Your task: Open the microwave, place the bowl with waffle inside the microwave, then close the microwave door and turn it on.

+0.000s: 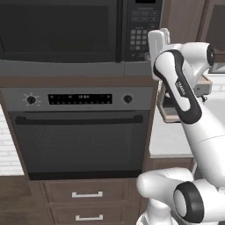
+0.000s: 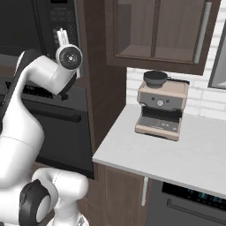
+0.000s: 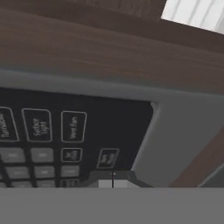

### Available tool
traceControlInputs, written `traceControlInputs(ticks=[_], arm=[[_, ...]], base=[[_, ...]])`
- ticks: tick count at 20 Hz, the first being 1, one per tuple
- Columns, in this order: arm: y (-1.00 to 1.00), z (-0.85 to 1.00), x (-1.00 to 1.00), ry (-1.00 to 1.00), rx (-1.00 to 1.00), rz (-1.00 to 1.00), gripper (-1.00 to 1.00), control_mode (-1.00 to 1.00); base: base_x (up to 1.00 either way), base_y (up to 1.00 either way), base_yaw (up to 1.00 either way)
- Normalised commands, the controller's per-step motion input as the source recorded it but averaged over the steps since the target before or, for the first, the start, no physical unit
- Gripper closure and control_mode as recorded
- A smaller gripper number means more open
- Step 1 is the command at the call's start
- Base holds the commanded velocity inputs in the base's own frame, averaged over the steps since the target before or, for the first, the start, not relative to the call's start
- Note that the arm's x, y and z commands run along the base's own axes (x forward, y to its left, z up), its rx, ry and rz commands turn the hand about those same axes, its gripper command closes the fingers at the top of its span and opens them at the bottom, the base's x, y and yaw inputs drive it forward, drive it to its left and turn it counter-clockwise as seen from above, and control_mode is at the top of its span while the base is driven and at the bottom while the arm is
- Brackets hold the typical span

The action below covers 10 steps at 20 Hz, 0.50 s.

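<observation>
The microwave [image 1: 61,30] is built in above the oven, and the microwave door [image 1: 57,26] with its dark window stands shut. Its keypad panel [image 1: 143,26] is on the right. My gripper [image 1: 148,54] is shut and its tips rest against the lower right of the keypad [image 3: 70,131], by the bottom row of buttons. In the right base view, my gripper [image 2: 62,32] points up and in at the keypad [image 2: 62,20]. In the hand view, the shut fingertips [image 3: 113,181] meet just below the small buttons. The bowl with waffle is hidden.
A black oven [image 1: 79,132] with knobs and a long bar handle sits under the microwave, with drawers [image 1: 88,194] below it. To the right is a pale counter [image 2: 176,150] with a coffee machine [image 2: 160,110] and a dark pan [image 2: 155,78] on top of it. A wooden wall cabinet [image 2: 159,31] hangs above.
</observation>
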Motion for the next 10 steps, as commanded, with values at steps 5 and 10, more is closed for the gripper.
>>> traceControlInputs(ticks=[5, 10], arm=[[0.04, -0.24, 0.51, 0.0, -0.01, 0.0, 1.0, -1.0], [0.2, -0.06, 0.45, 0.0, -0.01, 0.0, 1.0, -1.0]], base=[[0.0, 0.0, 0.0], [0.0, 0.0, 0.0]])
